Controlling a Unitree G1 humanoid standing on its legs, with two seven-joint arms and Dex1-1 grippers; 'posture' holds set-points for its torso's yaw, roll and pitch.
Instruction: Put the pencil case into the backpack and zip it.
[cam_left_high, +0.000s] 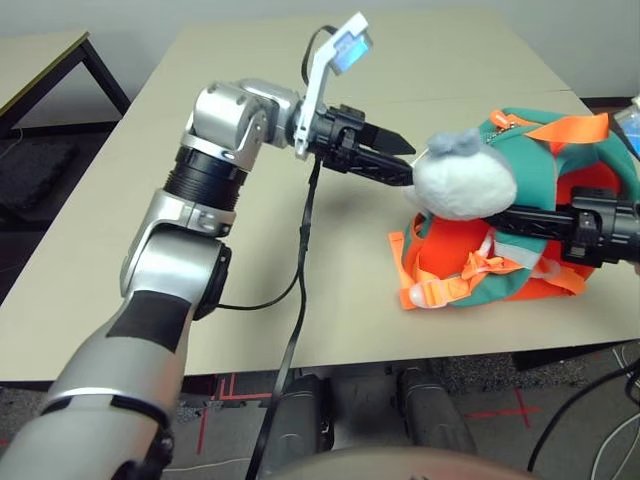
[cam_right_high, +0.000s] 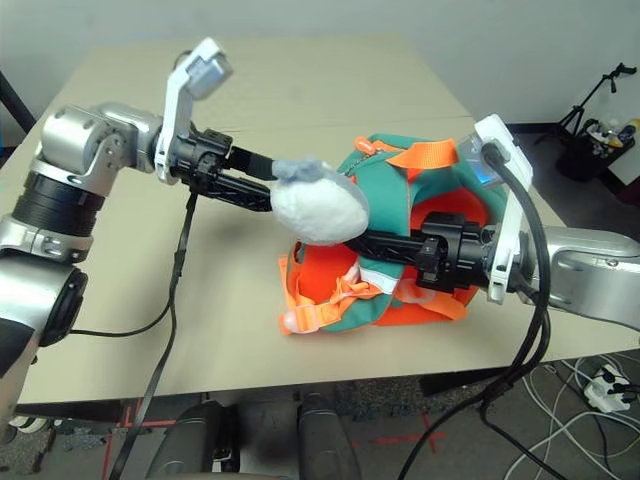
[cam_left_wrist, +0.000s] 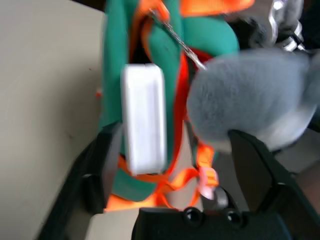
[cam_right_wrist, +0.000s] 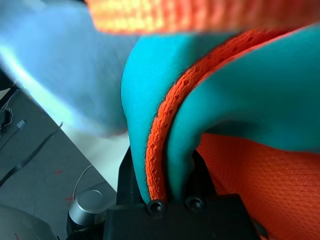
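Well, the left gripper (cam_left_wrist: 176, 134) gapes wide — apparently empty — before the pencil case (cam_left_wrist: 145, 117) in the backpack (cam_left_high: 520, 165), whose edge the right gripper (cam_right_wrist: 165, 157) pinches.

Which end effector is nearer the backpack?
Right. The right end effector is clamped on the edge of the backpack; the left end effector is open, pointing toward it from the left.

No lettering, label, brand, number or sign can be read here. The backpack (cam_right_high: 385, 200) has no wording that can be made out on its teal and orange fabric, and the end of the white pencil case (cam_left_wrist: 144, 117) in its opening shows 0 readable characters. The red marks (cam_left_high: 225, 388) on the floor form plain lines, with no letters or numerals to read.
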